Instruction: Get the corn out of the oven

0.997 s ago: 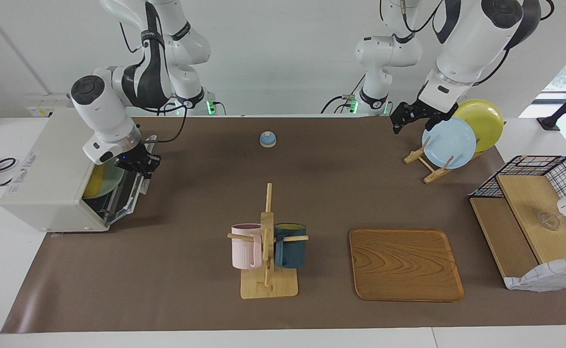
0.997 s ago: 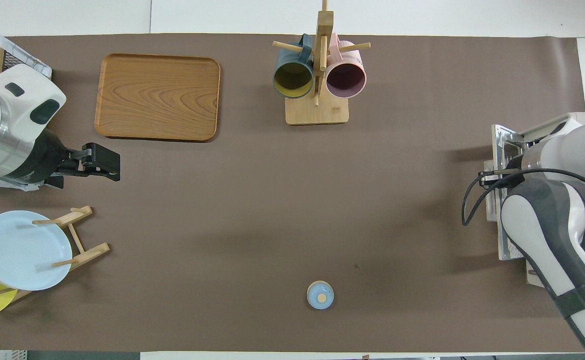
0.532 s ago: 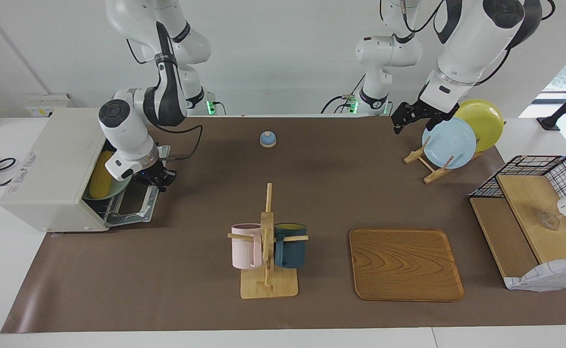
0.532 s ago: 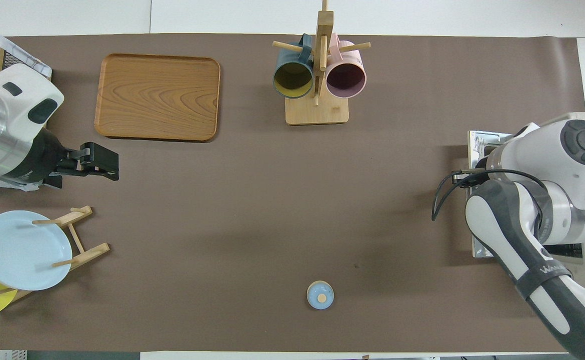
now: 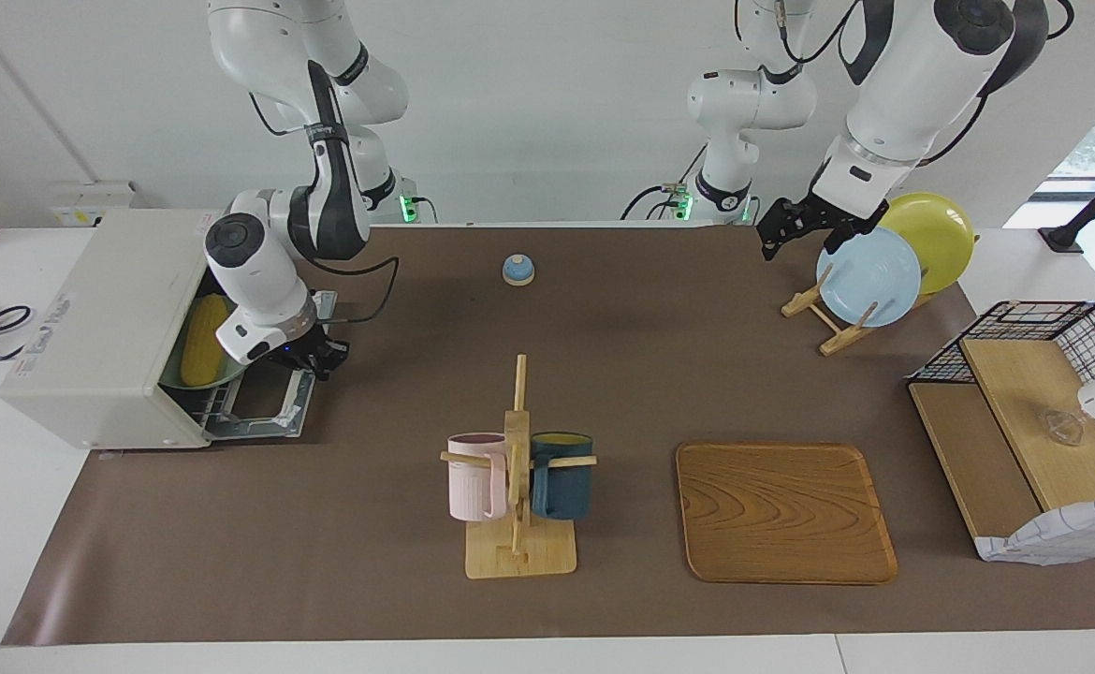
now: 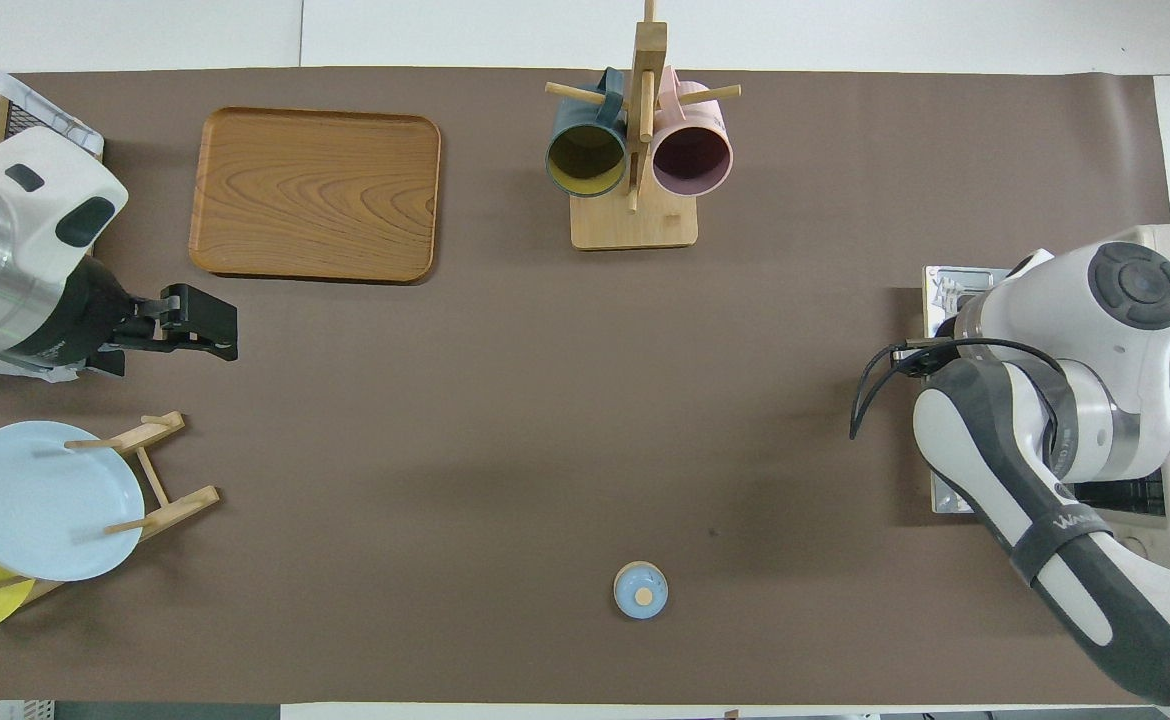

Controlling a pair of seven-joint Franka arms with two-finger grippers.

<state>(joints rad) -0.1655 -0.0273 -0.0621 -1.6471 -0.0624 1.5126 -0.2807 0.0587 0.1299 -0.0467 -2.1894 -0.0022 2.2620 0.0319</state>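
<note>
The off-white oven (image 5: pixel 98 318) stands at the right arm's end of the table, its door (image 5: pixel 262 407) folded down almost flat. Inside, the yellow corn (image 5: pixel 201 339) lies on a greenish plate (image 5: pixel 194 379) on the rack. My right gripper (image 5: pixel 320 358) is shut on the handle at the door's outer edge. In the overhead view the right arm covers that gripper and the corn; only the door's corner (image 6: pixel 953 290) shows. My left gripper (image 5: pixel 791 229) waits open and holds nothing, hanging above the table beside the plate rack.
A mug rack (image 5: pixel 517 468) with a pink and a dark blue mug stands mid-table. A wooden tray (image 5: pixel 784 512) lies beside it. A plate rack (image 5: pixel 824 323) holds a blue and a yellow plate. A small blue bell (image 5: pixel 518 270) and a black wire basket (image 5: pixel 1034 328) are also here.
My right gripper has drawn away from the oven and down, swinging the door from partly open to nearly flat. The corn now shows more fully. The left arm has not moved.
</note>
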